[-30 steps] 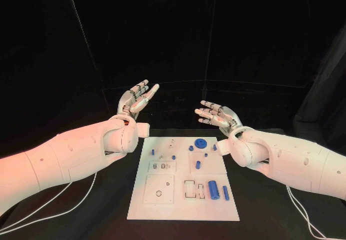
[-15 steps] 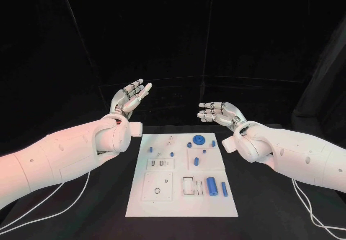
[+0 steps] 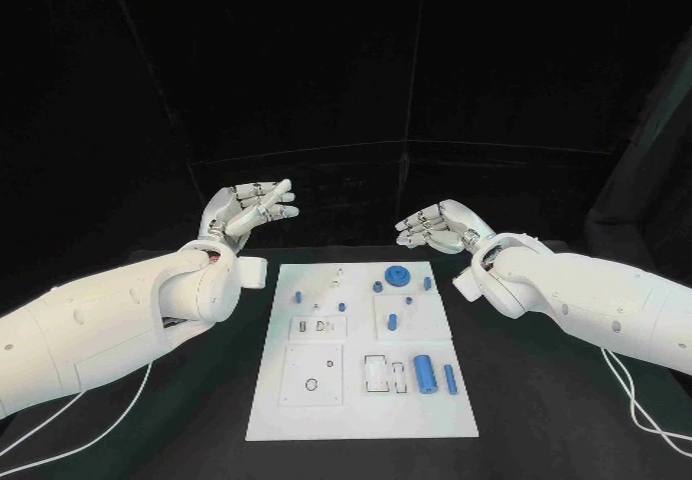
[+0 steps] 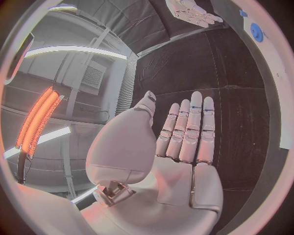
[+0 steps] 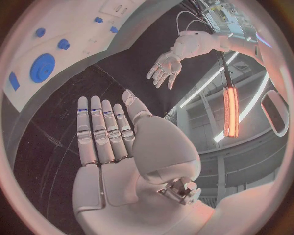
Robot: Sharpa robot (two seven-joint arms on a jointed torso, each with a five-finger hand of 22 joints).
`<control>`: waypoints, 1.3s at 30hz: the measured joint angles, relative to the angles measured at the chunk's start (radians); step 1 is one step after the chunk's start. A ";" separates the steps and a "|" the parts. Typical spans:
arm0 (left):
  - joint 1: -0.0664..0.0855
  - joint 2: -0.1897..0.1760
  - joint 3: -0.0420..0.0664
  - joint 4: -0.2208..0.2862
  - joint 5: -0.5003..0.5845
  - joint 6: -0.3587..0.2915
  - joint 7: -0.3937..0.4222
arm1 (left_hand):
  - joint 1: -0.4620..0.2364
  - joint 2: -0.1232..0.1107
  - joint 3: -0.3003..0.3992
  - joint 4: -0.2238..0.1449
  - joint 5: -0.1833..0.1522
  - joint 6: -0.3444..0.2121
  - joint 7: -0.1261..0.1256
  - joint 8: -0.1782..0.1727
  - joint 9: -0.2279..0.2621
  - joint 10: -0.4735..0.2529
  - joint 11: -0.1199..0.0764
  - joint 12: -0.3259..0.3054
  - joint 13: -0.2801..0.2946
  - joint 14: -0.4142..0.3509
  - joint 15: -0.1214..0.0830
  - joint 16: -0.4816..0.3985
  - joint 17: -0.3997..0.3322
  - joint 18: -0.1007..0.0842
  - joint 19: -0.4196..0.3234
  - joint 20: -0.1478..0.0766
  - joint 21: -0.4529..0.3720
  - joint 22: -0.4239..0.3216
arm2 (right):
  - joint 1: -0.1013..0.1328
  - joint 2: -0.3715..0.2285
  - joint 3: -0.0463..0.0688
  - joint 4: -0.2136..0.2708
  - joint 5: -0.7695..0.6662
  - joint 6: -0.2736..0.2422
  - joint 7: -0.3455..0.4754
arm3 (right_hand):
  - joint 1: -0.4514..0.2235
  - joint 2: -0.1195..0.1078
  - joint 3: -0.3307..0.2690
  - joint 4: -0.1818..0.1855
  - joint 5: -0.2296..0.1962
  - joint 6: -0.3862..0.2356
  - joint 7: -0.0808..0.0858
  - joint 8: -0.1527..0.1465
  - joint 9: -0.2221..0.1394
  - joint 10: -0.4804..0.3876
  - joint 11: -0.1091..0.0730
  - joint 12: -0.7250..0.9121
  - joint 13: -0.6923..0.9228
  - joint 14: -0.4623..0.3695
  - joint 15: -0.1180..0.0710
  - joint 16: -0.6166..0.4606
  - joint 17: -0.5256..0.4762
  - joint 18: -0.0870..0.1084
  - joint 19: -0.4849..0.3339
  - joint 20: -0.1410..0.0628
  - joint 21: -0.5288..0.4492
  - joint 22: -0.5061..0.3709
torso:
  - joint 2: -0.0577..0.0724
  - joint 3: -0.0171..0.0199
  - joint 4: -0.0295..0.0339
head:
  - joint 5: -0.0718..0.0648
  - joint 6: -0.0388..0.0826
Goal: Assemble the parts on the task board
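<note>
The white task board (image 3: 326, 400) lies in the middle of the black table. On it sit a blue gear disc (image 3: 397, 277), a thick blue cylinder (image 3: 424, 373), a thin blue bar (image 3: 449, 378) and several small blue pegs such as one (image 3: 392, 322). My left hand (image 3: 245, 212) is raised beyond the board's far left corner, palm flat, holding nothing (image 4: 183, 142). My right hand (image 3: 440, 225) hovers beyond the far right corner, fingers slightly bent and close together, also holding nothing (image 5: 116, 142). Each wrist view shows the other hand: the right hand (image 4: 193, 11) and the left hand (image 5: 164, 68).
Pale recesses and slots (image 3: 315, 384) mark the board's near half. White cables (image 3: 87, 415) trail on the table under my left arm, and others (image 3: 635, 400) under my right. The board's rim (image 4: 269, 54) and the gear (image 5: 42, 67) show in the wrist views.
My left hand has moved down and to the left. My right hand has stayed almost in place. Nothing on the board has moved.
</note>
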 measured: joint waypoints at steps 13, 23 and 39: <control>-0.002 -0.077 0.000 0.138 -0.060 0.050 -0.004 | 0.009 0.017 -0.018 -0.031 0.000 0.048 -0.020 -0.004 -0.016 0.082 -0.025 -0.008 -0.008 0.093 -0.031 0.016 0.034 0.000 0.084 -0.030 0.012 -0.013 | 0.041 0.038 0.001 0.001 -0.523 0.051 -0.185 | -0.006 -0.051 0.027 -0.040 -0.052 0.127 -0.052 -0.015 0.001 0.175 -0.083 -0.031 0.002 0.376 -0.130 0.298 0.191 0.016 0.319 -0.152 0.369 0.190 | 0.064 -0.0025 0.0151 | -0.023 0.030; -0.002 -0.091 0.000 0.174 -0.076 0.084 -0.013 | 0.008 0.023 -0.022 -0.035 0.000 0.052 -0.016 -0.015 -0.021 0.081 -0.025 -0.020 -0.011 0.093 -0.031 0.008 0.039 0.000 0.084 -0.030 0.006 -0.020 | 0.051 0.069 0.001 -0.008 -0.777 0.109 -0.294 | -0.029 -0.061 0.073 -0.041 -0.049 0.107 -0.061 -0.017 0.001 0.117 -0.075 -0.031 0.002 0.376 -0.130 0.781 0.608 0.015 0.304 -0.152 0.700 0.465 | 0.102 -0.0075 0.0272 | -0.032 0.036; -0.001 -0.099 0.000 0.185 -0.079 0.108 -0.025 | 0.000 0.031 -0.031 -0.038 0.000 0.052 -0.016 -0.019 -0.023 0.085 -0.022 -0.031 -0.013 0.093 -0.030 0.001 0.042 0.000 0.084 -0.030 0.000 -0.026 | 0.053 0.093 0.002 -0.014 -0.888 0.193 -0.346 | -0.040 -0.071 0.147 -0.041 -0.043 0.089 -0.058 -0.017 0.001 0.106 -0.071 -0.031 0.002 0.376 -0.130 1.046 0.880 -0.017 0.335 -0.140 0.965 0.776 | 0.130 -0.0100 0.0347 | -0.038 0.039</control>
